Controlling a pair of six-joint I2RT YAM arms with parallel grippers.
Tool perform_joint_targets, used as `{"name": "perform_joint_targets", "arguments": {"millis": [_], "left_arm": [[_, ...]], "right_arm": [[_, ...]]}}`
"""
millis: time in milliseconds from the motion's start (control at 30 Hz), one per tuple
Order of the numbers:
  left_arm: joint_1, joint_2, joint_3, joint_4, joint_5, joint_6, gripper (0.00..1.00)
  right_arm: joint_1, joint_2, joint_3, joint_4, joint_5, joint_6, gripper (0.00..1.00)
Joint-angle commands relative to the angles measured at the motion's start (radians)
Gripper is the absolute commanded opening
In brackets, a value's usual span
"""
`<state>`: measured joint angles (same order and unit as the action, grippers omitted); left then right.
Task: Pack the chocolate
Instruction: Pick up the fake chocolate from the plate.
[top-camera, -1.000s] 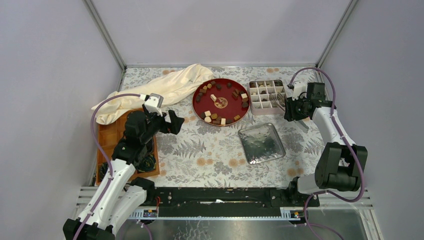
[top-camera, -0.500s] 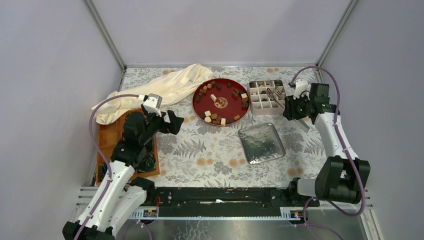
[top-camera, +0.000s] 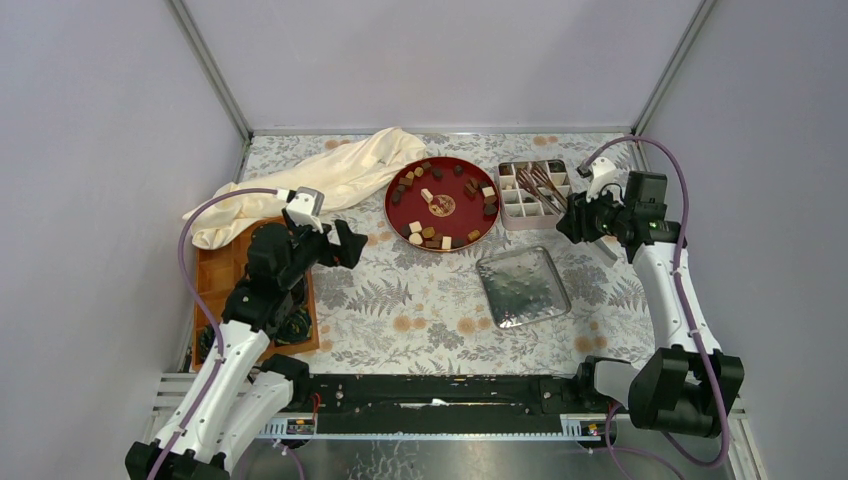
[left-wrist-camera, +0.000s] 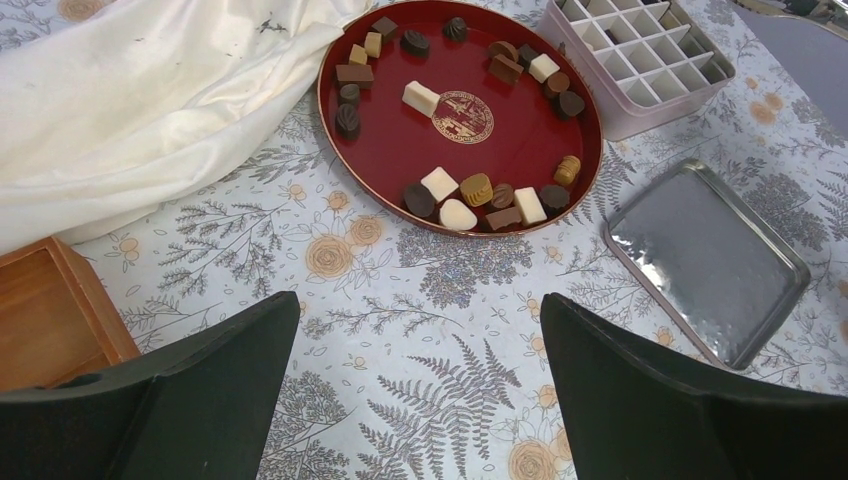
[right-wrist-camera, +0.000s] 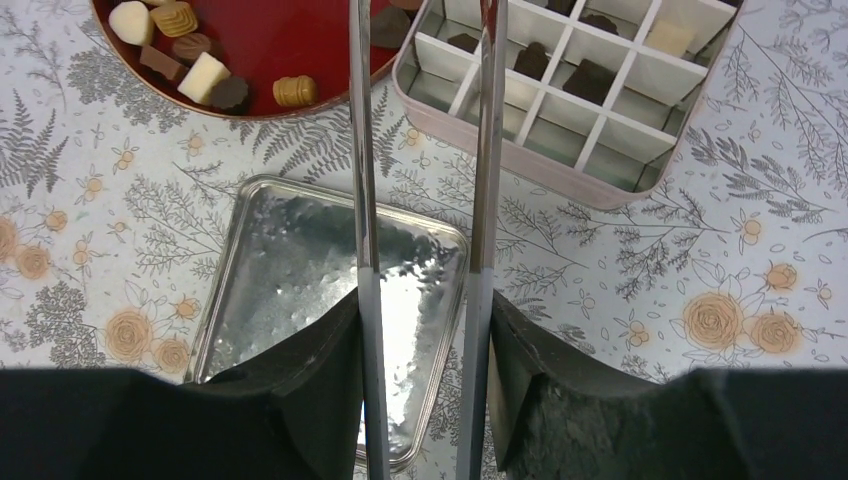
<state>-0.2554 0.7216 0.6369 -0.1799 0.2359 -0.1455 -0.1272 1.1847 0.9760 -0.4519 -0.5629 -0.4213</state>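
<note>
- Chocolate pieces (left-wrist-camera: 476, 188), dark, tan and cream, lie loose on the red round plate (left-wrist-camera: 400, 150). A few already sit in cells of the pale divided box (right-wrist-camera: 560, 175), so packing looks partly done.
- The right end effector (right-wrist-camera: 422, 310) pinches a pair of metal tongs (right-wrist-camera: 361, 200) between its fingers, probably so the thin blades can reach into the narrow cells.
- The tongs reach out over the box, with the plate just beside it.
- The left end effector (left-wrist-camera: 418, 330) is spread wide with nothing in it, hovering above the table (top-camera: 420, 300) and facing the plate, apparently waiting.
- The silver lid (right-wrist-camera: 300, 260) lies flat near the box, likely set aside for closing it later.
- A cream cloth (left-wrist-camera: 150, 90) touches the plate's far-left rim, and a wooden tray (left-wrist-camera: 50, 320) sits at the left edge.
- The tong tips are cut off in the right wrist view and too small in the top view, so whether they carry a piece I cannot tell.
- Which cells are filled is only partly visible.
</note>
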Motion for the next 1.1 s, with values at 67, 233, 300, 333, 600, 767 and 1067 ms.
{"name": "perform_joint_targets", "arguments": {"millis": [67, 233, 300, 333, 600, 767, 1067], "left_arm": [[0.0, -0.011, 0.017, 0.078, 0.057, -0.075, 0.99], [0.002, -0.024, 0.025, 0.229, 0.094, -0.19, 0.99], [0.001, -0.007, 0.058, 0.277, 0.11, -0.227, 0.99], [0.001, 0.006, 0.076, 0.301, 0.121, -0.243, 0.99], [0.0, 0.183, 0.227, 0.288, 0.174, -0.252, 0.99], [-0.008, 0.248, 0.283, 0.226, 0.092, -0.217, 0.99], [-0.002, 0.371, 0.277, 0.397, 0.118, -0.148, 0.99]], "right_arm": [[0.007, -0.046, 0.011, 0.059, -0.111, -0.015, 0.49], [0.007, -0.039, 0.061, 0.039, -0.148, -0.026, 0.48], [0.008, -0.027, 0.093, 0.026, -0.17, -0.023, 0.48], [0.008, -0.021, 0.107, 0.021, -0.18, -0.018, 0.48], [0.034, 0.021, 0.201, 0.018, -0.228, 0.021, 0.48], [0.109, 0.078, 0.254, 0.026, -0.208, 0.041, 0.48], [0.315, 0.253, 0.437, -0.069, -0.062, -0.015, 0.47]]}}
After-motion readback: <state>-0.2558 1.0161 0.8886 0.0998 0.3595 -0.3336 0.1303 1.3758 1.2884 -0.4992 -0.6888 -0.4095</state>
